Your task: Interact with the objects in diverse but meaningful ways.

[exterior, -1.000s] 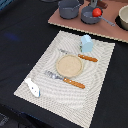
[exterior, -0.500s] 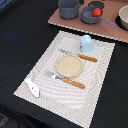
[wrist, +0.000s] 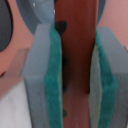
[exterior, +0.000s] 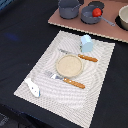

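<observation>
In the wrist view my gripper (wrist: 75, 35) has its two teal-padded fingers (wrist: 50, 85) pressed on either side of a long brown-red sausage (wrist: 75, 80), which fills the gap between them. Behind it are a pink surface and a grey round edge. The gripper does not show in the exterior view. There a red tomato (exterior: 96, 11) lies in the grey long-handled saucepan (exterior: 90, 15) on the pink board. A pale blue-white cup (exterior: 87, 43) stands on the placemat's far side. A small white bottle-like piece (exterior: 32, 87) lies at the mat's near corner on the exterior view's left.
A round tan plate (exterior: 68, 65) sits mid-mat between an orange-handled knife (exterior: 80, 56) and fork (exterior: 67, 80). A second grey pot (exterior: 68, 8) stands on the pink board (exterior: 107, 31), with a cream bowl (exterior: 123, 18) at the exterior view's right edge. Black tabletop surrounds the mat.
</observation>
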